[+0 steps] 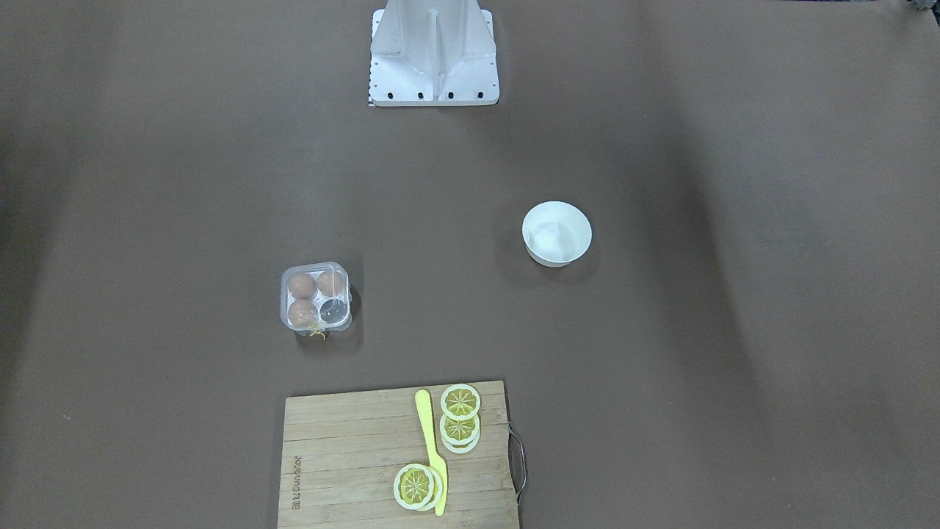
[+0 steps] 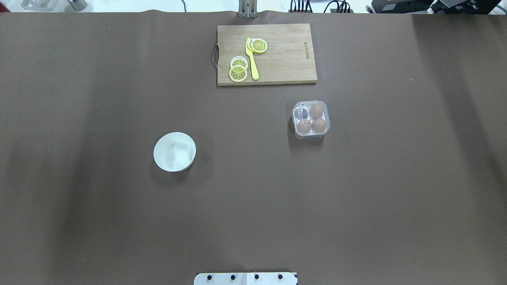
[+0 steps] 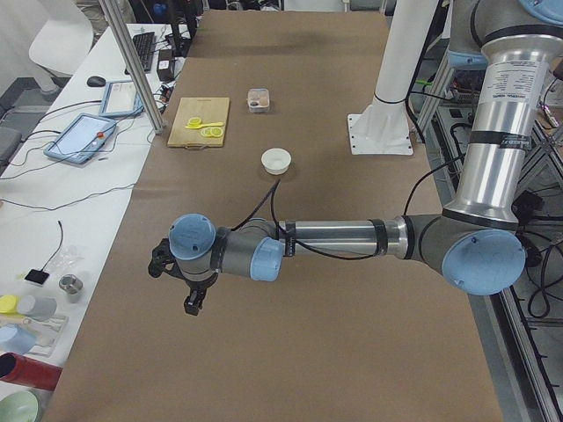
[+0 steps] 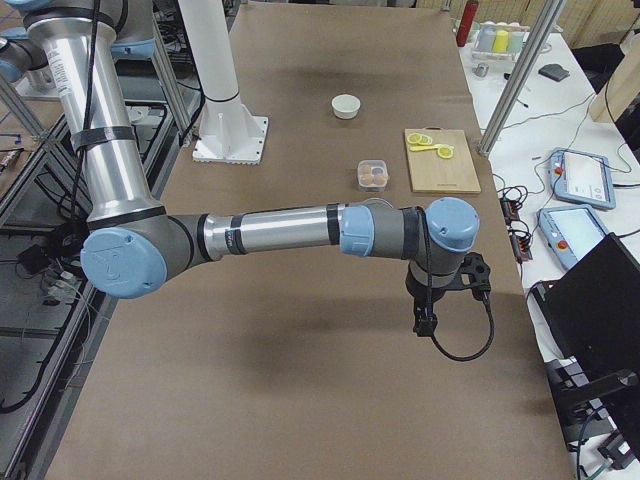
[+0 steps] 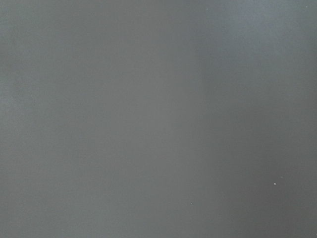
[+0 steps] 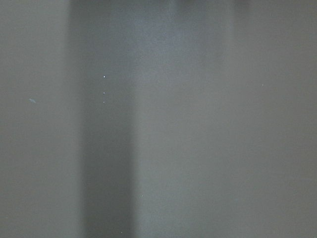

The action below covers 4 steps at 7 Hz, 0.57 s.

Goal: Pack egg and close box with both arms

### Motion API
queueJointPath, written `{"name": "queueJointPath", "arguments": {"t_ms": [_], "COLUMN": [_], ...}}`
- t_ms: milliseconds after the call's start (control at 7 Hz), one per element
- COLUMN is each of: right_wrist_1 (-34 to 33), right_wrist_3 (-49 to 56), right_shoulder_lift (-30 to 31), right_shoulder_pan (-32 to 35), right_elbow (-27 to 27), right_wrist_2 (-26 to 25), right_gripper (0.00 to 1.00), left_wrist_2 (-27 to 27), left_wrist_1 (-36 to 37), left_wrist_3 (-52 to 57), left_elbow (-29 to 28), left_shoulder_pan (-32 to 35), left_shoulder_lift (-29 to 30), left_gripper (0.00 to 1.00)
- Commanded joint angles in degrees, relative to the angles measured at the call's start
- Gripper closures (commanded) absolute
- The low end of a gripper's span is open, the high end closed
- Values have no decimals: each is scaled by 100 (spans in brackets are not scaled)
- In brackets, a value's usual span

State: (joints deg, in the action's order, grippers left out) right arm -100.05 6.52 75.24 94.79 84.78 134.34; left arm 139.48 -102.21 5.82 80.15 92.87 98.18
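Three tan-brown eggs [image 2: 316, 111] sit in one clear plastic four-cup carton [image 2: 309, 135]. Only the side views show the left gripper [image 3: 179, 283] and right gripper [image 4: 450, 302]; both are spread wide open.

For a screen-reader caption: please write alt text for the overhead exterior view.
A clear four-cup egg box holding three brown eggs, one cup empty, sits right of centre on a brown table. A white bowl lies left; a wooden board with lemon slices and a yellow knife is at the far edge.
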Motion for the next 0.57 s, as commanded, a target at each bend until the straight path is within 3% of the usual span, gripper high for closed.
{"name": "queueJointPath", "arguments": {"t_ms": [0,429], "right_wrist_1": [3,3], "right_wrist_3": [-10,-10], "right_shoulder_lift": [8,8], "right_shoulder_pan": [-14,-14], "right_elbow": [3,12], "right_wrist_2": [4,4], "right_gripper": [1,1], "left_wrist_2": [1,18], "left_wrist_1": [0,-333], "left_wrist_3": [7,103], "left_elbow": [1,114], "left_shoulder_pan": [38,108], "left_shoulder_lift": [-27,-473], "left_gripper": [2,2]}}
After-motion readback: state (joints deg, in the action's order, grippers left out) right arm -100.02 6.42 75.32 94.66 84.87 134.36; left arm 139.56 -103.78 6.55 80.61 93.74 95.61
